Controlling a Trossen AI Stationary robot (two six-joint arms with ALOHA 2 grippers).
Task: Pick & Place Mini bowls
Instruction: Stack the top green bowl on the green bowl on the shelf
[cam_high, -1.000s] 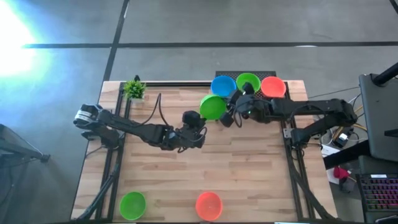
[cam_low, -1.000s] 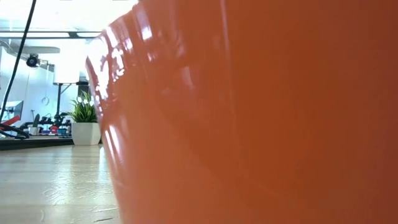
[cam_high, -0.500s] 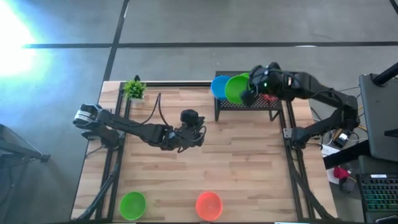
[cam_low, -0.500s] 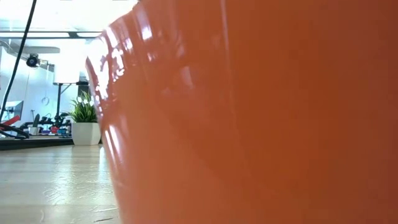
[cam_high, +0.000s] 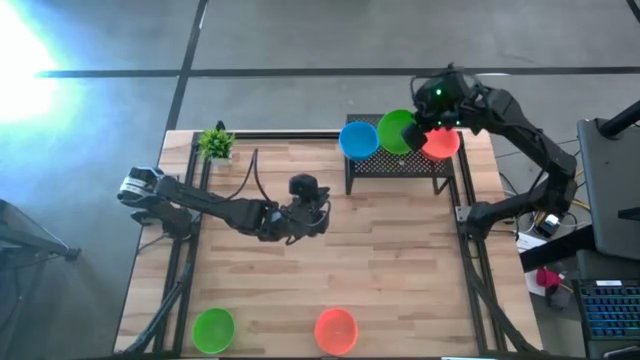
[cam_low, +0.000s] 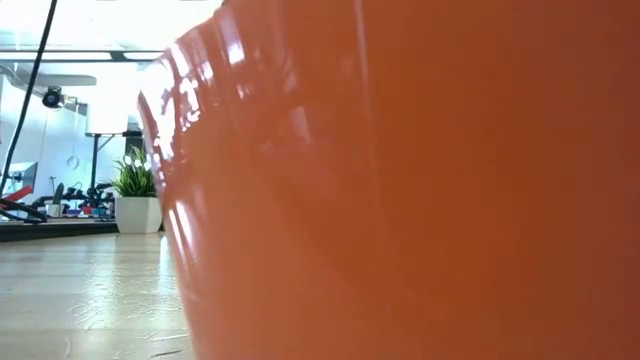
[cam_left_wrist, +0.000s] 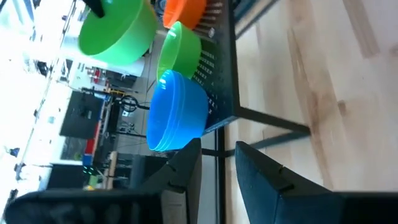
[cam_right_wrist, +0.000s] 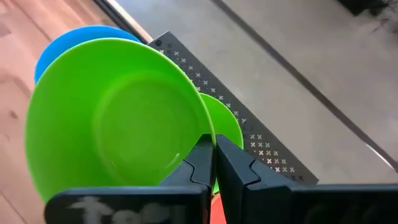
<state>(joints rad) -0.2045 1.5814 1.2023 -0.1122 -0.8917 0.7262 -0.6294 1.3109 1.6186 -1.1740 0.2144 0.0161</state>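
green glossy plastic, round, thin-walled: held mini bowl (cam_right_wrist: 118, 118), pinched by its rim between the pressed-together fingers of the right end effector (cam_high: 418, 128), tilted on edge with its hollow facing that arm's wrist camera.

landmark: black perforated metal rack (cam_high: 398, 166), raised on thin legs at the far edge of the wooden desk (cam_high: 400, 270).

key relation: held bowl hangs just above the rack's middle slot; beneath and slightly beyond it sits a second green bowl (cam_right_wrist: 225, 124) on the rack. judged next move is a short drop and level-out to nest green into green. right arm alone is placed for it.

other stock on the rack: blue bowl stack (cam_high: 358, 139) at the end nearer the potted plant (cam_high: 215, 143); orange-red bowl (cam_high: 440, 142) at the opposite end.

well apart from the rack, at the near desk edge: one green bowl (cam_high: 213, 327), one orange-red bowl (cam_high: 336, 329).

left end effector (cam_left_wrist: 217, 155): fingers slightly spread, empty, waiting over mid-desk facing the rack.
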